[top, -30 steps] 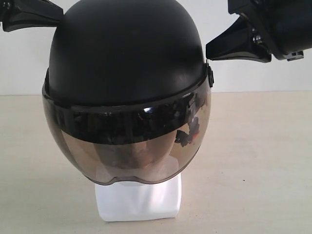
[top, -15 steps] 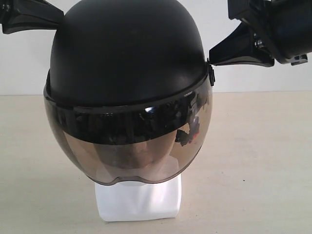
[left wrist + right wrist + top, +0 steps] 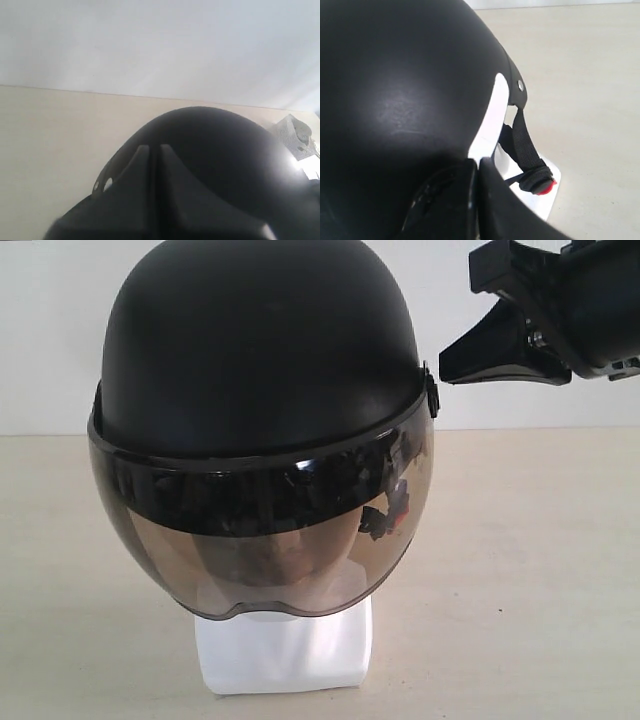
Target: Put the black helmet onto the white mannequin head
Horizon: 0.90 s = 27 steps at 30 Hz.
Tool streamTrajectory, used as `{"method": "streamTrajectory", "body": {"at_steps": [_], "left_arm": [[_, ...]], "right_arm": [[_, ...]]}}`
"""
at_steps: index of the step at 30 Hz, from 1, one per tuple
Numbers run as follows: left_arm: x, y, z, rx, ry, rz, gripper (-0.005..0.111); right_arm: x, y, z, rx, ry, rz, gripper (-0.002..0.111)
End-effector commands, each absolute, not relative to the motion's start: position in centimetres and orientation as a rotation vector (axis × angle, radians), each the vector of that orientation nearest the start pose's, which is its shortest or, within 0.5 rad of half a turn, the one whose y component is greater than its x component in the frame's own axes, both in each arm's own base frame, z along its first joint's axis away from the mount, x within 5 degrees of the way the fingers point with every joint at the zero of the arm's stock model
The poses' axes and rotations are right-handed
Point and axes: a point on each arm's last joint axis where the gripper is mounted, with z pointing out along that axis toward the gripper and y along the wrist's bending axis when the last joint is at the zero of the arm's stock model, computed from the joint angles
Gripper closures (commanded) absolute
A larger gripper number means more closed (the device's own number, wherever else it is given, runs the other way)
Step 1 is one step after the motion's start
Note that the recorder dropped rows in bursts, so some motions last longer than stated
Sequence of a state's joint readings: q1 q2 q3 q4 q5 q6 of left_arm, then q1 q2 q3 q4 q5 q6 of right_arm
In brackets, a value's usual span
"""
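The black helmet (image 3: 260,350) sits over the white mannequin head, whose face shows dimly through the smoky visor (image 3: 260,540). Only the blocky neck base (image 3: 285,650) stands bare below it. My right gripper (image 3: 447,362) hangs shut at the upper right, a small gap away from the helmet's visor pivot. In the right wrist view its fingers (image 3: 477,161) are pressed together beside the shell (image 3: 395,90), with the chin strap (image 3: 522,140), the red buckle (image 3: 547,187) and the white head (image 3: 492,125) beyond. My left gripper (image 3: 154,147) is shut and empty, with the helmet (image 3: 225,150) behind it.
The beige table (image 3: 540,570) spreads around the neck base, with a white wall behind. A pale grey object (image 3: 295,137) shows past the helmet in the left wrist view.
My left gripper has left the exterior view at the upper left. My right gripper has drawn away to the right and slightly down from the helmet's side. The helmet has stayed on the head.
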<state>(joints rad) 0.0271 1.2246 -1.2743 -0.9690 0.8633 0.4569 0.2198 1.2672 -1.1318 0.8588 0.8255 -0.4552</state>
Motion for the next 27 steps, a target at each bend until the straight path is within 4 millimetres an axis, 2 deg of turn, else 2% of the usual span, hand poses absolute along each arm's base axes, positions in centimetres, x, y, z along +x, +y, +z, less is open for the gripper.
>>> {"method": "streamTrajectory", "body": {"at_steps": [1,8,12,18,27], "left_arm": [[23.2,-4.8,44.3,0.139,1.958,-0.836,0.102],[18.8,-5.4,46.2,0.239,1.904,-0.848,0.102],[16.0,-5.8,45.9,0.306,1.924,-0.859,0.102],[12.2,-5.9,42.5,0.299,1.958,-0.868,0.102],[7.0,-6.4,36.1,0.302,2.015,-0.923,0.102]], "right_arm": [[24.4,10.3,36.7,-0.344,2.234,0.833,0.108],[21.9,8.3,38.8,-0.354,2.182,0.581,0.108],[20.0,7.7,39.9,-0.391,2.147,0.538,0.108],[17.1,7.2,41.1,-0.442,2.126,0.532,0.108],[12.2,6.3,43.1,-0.490,2.023,0.521,0.108]]}}
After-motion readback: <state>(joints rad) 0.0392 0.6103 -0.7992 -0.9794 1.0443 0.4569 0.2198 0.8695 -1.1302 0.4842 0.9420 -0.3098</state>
